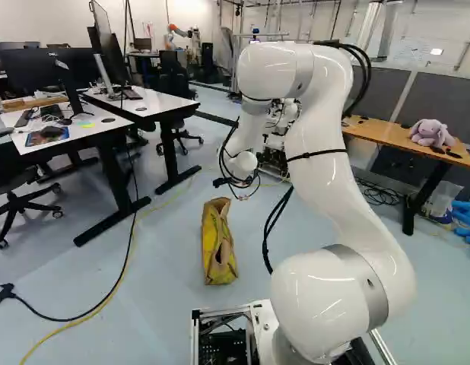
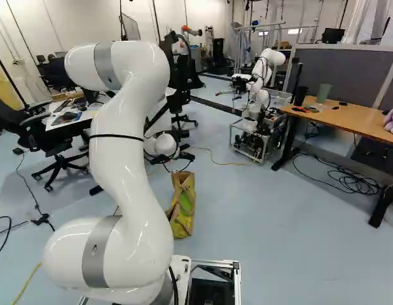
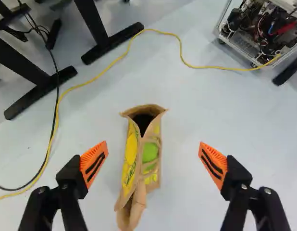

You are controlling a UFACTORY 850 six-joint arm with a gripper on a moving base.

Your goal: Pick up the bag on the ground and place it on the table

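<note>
The gripper (image 2: 183, 153) hangs from the arm's wrist, partly visible in the right base view, above and beyond the bag (image 2: 186, 219). In the wrist view, the gripper (image 3: 154, 162) is open, its orange pads wide apart. The yellow and brown paper bag (image 3: 155, 175) appears between and below them, untouched, on the floor. Its dark mouth gapes, and something green shows on its side. The left base view has the bag (image 1: 210, 247) in front of the base. A wooden table (image 2: 349, 118) stands at the right; a white-topped table (image 1: 94, 125) is at the left.
A yellow cable (image 3: 103, 72) and a black cable (image 3: 53, 122) run along the floor beside the bag. Black table legs (image 1: 117, 179) stand to the left. Another robot (image 2: 257, 121) is farther ahead. A plush toy (image 1: 431, 133) and small items lie on the wooden table.
</note>
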